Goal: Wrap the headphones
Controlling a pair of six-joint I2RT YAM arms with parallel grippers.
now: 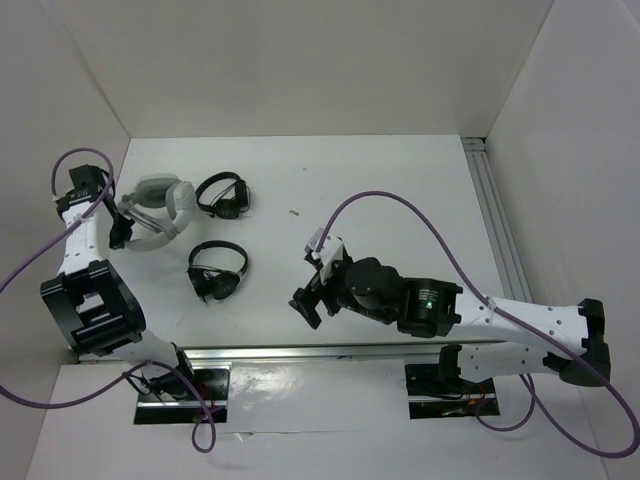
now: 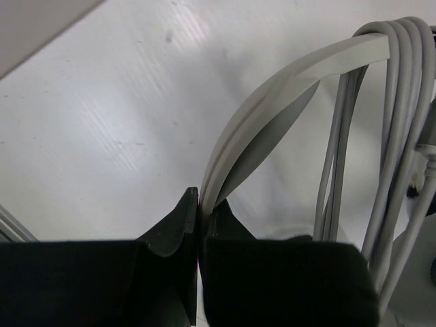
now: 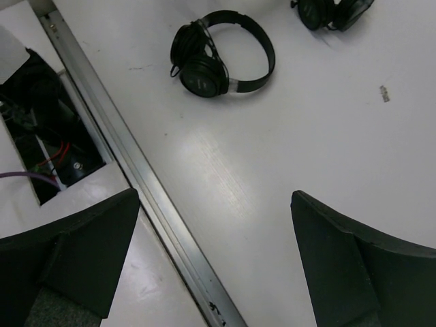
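The light-grey headphones are held up over the far left of the table. My left gripper is shut on their headband at its near-left end. In the left wrist view the headband curves up out of my closed fingers, and the thin grey cable is looped over it several times. My right gripper hovers open and empty over the table's near middle, far from the grey headphones; in its wrist view the fingers stand wide apart.
Two smaller black headphones lie on the table: one right of the grey pair, one nearer the front, also in the right wrist view. A metal rail edges the table front. White walls enclose the workspace.
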